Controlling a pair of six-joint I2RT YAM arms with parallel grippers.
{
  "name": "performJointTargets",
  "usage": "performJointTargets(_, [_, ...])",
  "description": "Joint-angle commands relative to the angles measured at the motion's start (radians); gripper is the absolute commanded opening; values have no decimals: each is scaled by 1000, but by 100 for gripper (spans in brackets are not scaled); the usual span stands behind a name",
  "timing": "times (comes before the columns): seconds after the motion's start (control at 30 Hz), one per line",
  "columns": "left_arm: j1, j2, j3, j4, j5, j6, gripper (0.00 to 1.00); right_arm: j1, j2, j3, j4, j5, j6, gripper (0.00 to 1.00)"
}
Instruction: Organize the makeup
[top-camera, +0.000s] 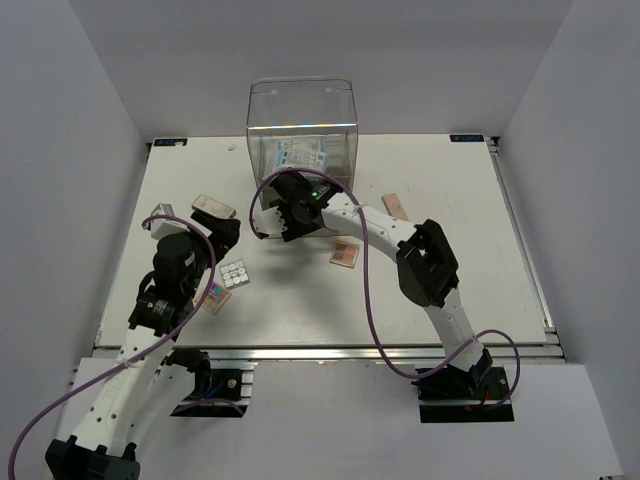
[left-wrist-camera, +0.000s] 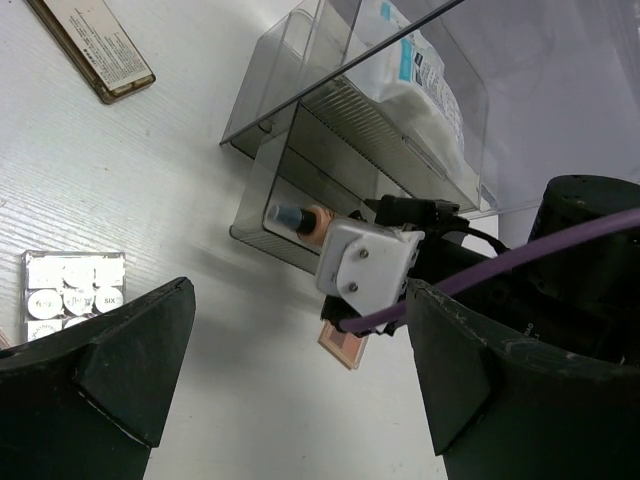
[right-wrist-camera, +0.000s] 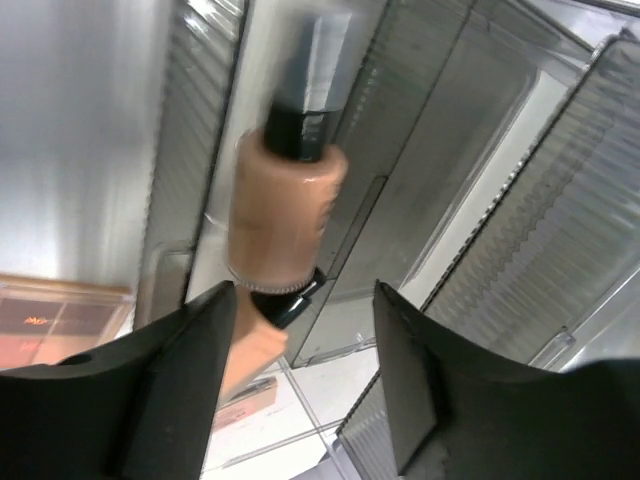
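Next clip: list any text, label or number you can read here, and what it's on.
"six": on one round pan of the white palette, left wrist view.
Other pans' print: too blurred to read.
Label on the flat tan palette: too small.
Blue print on the white-blue packet inside the clear drawer box: unreadable.
Orange mark on the peach palette, right wrist view: blurred.

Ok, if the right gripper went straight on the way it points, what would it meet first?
The tan bottle just ahead of the right gripper, then probably the clear drawer box behind it; depth is unclear.
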Motion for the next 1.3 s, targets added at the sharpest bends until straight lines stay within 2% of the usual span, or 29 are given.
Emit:
performJointTargets(0.0, [7, -4, -3, -6, 4, -2, 96, -8, 14, 37, 45, -5, 15, 64])
performJointTargets(0.13, [6, -6, 0, -9, 0, 0, 96, -14, 16, 62, 44, -16, 40, 72])
performJointTargets(0.37, [6, 5, -1, 0, 10, -9, 96, -45, -30, 238, -7, -127, 197, 72])
performJointTargets(0.43, [6, 8, -3, 9, 15, -9, 94, -59, -89, 176, 34, -183, 231, 69])
performJointTargets(0.47, [6, 11, -3, 14, 18, -13, 93, -60, -175, 127, 73, -195, 234, 67])
performJointTargets(0.5, [6, 13, -5, 23, 19, -14, 91, -66, -224, 5, 155, -238, 234, 64])
performJointTargets(0.57, [6, 20, -9, 40, 32, -11, 82, -72, -324, -131, 254, -323, 256, 45])
performJointTargets(0.6, [6, 21, -12, 60, 36, -11, 75, -83, -423, -198, 365, -360, 270, 32])
performJointTargets(0.63, [7, 25, -15, 69, 39, -11, 65, -91, -471, -346, 431, -396, 288, 7])
performJointTargets(0.67, [7, 27, -15, 84, 41, -11, 45, -100, -567, -425, 505, -472, 355, 0])
performJointTargets(0.73, [7, 37, -15, 98, 52, -9, 28, -141, -649, -577, 701, -567, 450, 0])
performJointTargets(0.77, [9, 42, -12, 103, 55, -8, 19, -154, -677, -682, 704, -659, 483, 0])
performJointTargets(0.8, [9, 51, -11, 109, 64, -5, 18, -167, -700, -709, 702, -704, 475, 0])
performJointTargets(0.87, [9, 60, -3, 114, 75, 1, 19, -175, -684, -731, 584, -787, 427, 0])
performJointTargets(0.9, [9, 65, -1, 114, 81, 3, 23, -175, -671, -730, 520, -816, 372, 4])
performJointTargets(0.93, [9, 71, -1, 114, 90, 7, 27, -175, -659, -726, 401, -830, 313, 26])
performJointTargets(0.97, [9, 73, 0, 114, 93, 7, 32, -174, -648, -746, 383, -824, 275, 28])
performJointTargets(1.0, [9, 73, -4, 115, 93, 6, 41, -171, -647, -765, 386, -809, 233, 28])
performJointTargets(1.13, [9, 73, -17, 123, 92, -6, 52, -163, -596, -786, 424, -674, 193, 0])
performJointTargets(1.27, [9, 79, -15, 126, 92, -6, 57, -151, -486, -728, 447, -557, 224, 0])
